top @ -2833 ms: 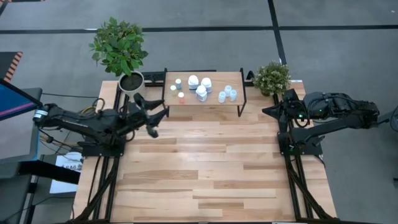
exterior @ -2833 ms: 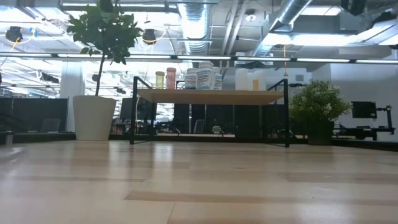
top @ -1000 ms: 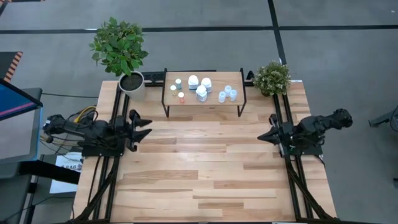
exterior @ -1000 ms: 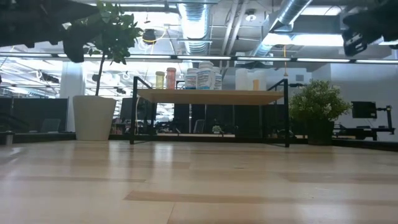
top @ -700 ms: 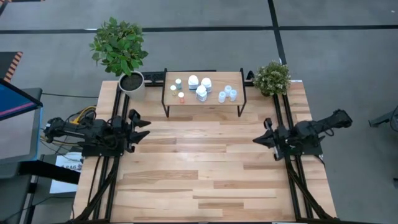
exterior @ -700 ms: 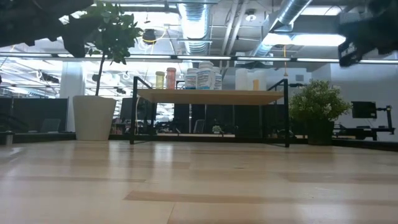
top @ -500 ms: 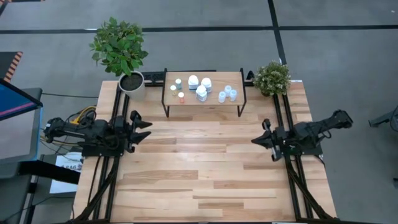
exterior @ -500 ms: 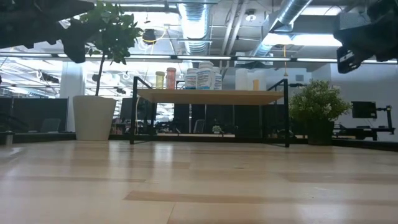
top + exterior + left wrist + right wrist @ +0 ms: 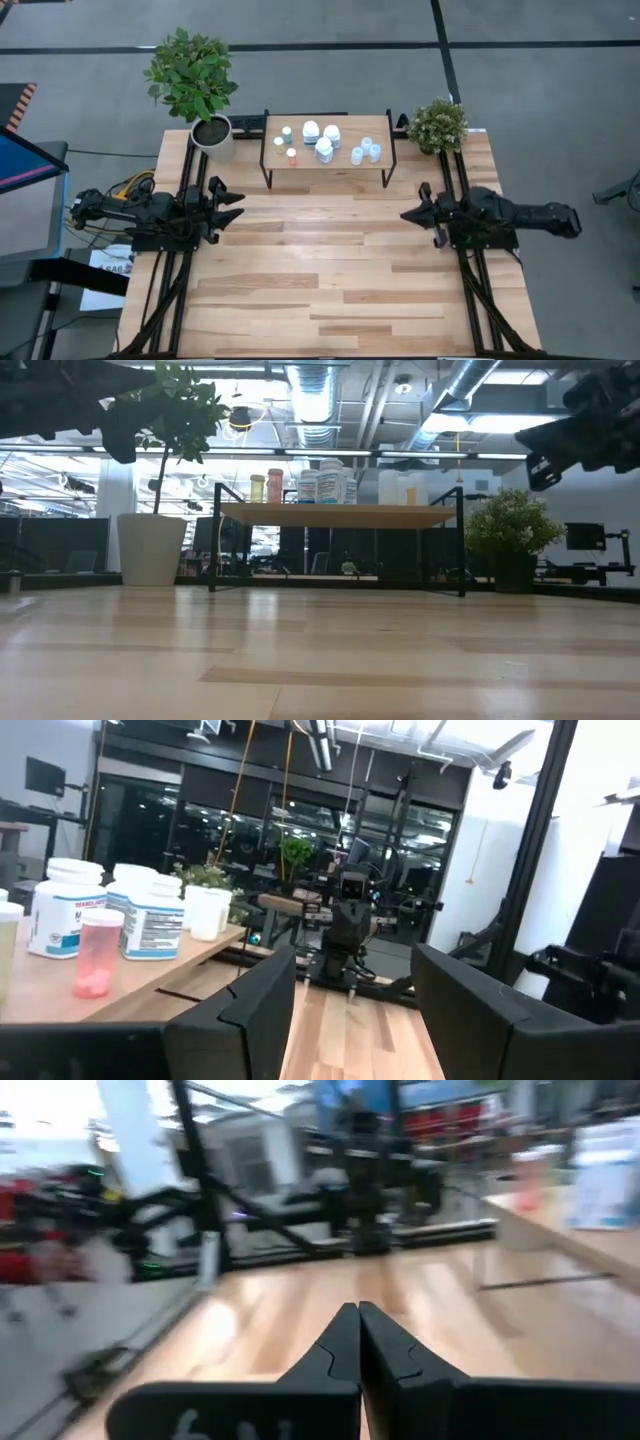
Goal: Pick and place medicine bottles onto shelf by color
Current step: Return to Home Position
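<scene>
Both arms are held well above the tabletop at opposite edges, and we see nothing in either gripper.

- Left gripper point(image 9: 236, 207): at the 9 o'clock edge, pointing toward 3. Its fingers point(image 9: 262, 1010) are partly open with an open gap between them.
- Right gripper point(image 9: 406, 215): at the 3 o'clock edge, pointing toward 9. Its fingers point(image 9: 340, 1345) are pressed together tip to tip and grip nothing.
- The two grippers face each other, well apart, with only wood between them.

Shelf point(image 9: 310, 165): stands at 12 o'clock on the tabletop, long side along the far edge.

Bottles point(image 9: 324, 150): we count nine, all upright on the shelf, in three clusters by colour:
- Tinted bottles point(image 9: 291, 155) are toward the shelf's 9 o'clock end. The greenish one is at 12 of the cluster, the yellow at 9 and the orange at 5. The orange one looks pink in the left wrist view.
- White bottles point(image 9: 310, 129) are in the middle, packed in a tight triangle.
- Pale-blue bottles point(image 9: 366, 144) are toward the 3 o'clock end, also packed close.
- There are clear gaps between the clusters.

In the low view the shelf top is level and the bottles stand in a row along it. Both grippers hang higher than the board, near that picture's upper corners.

Big plant point(image 9: 190, 75): in a white pot at the 11 o'clock corner, just beside the shelf end. Small plant point(image 9: 437, 125): at the 1 o'clock corner, near the other end.
</scene>
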You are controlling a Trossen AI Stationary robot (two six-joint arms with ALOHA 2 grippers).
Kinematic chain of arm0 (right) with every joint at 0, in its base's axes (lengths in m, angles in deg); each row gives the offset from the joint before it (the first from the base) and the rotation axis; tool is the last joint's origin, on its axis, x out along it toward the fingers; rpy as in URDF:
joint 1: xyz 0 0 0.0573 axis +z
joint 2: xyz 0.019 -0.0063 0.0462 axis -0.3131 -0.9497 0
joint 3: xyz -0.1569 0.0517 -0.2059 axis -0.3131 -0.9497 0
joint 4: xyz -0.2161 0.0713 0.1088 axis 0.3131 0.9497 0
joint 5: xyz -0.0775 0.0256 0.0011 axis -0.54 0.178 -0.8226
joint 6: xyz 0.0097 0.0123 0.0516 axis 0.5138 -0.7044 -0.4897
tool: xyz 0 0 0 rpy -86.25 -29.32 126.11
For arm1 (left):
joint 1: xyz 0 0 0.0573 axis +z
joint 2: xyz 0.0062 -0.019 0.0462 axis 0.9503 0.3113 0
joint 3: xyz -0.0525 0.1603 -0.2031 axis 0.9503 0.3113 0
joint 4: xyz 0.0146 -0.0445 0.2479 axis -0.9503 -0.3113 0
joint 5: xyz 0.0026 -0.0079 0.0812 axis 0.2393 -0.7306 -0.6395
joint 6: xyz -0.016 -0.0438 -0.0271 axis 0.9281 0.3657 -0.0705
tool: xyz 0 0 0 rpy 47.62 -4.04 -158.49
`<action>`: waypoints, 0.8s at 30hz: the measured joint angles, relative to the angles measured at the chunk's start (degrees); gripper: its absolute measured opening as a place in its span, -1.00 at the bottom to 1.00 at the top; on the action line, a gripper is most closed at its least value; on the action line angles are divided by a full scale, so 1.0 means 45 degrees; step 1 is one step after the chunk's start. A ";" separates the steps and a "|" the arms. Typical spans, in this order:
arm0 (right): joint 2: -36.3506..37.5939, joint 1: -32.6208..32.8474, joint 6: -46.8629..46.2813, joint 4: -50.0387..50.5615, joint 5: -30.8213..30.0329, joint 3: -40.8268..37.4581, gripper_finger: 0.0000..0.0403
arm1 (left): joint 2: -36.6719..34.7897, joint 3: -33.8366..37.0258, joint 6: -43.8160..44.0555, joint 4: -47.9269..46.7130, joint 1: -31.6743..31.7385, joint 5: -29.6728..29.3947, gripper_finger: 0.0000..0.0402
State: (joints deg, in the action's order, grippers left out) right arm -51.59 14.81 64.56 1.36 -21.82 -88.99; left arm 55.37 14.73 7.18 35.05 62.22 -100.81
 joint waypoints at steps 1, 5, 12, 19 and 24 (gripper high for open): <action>-0.0047 -0.0164 -0.0006 -0.0077 0.0559 0.0000 -0.94 | 0.0000 0.0000 -0.0015 -0.0115 0.0000 0.0058 -0.06; 0.0053 -0.0748 0.0479 -0.0125 0.0993 -0.0005 -0.94 | 0.0000 0.0000 0.0178 -0.1359 0.0000 0.0078 -0.06; 0.0040 -0.1109 0.0006 -0.0125 0.0994 -0.0010 -0.94 | 0.0034 0.0005 0.0934 -0.3568 0.0000 -0.0787 -0.06; 0.0040 -0.1104 -0.1149 -0.0115 0.0994 -0.0015 -0.94 | 0.0062 0.0005 -0.0537 -0.3418 0.0000 -0.0925 -0.06; 0.0040 -0.1104 -0.1154 -0.0105 0.0994 -0.0015 -0.94 | 0.0058 0.0005 -0.1019 -0.3418 0.0000 -0.0918 -0.06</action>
State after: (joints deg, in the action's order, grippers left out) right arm -51.41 9.84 59.37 0.89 -17.35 -89.06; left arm 55.63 14.75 2.59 19.67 62.22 -104.94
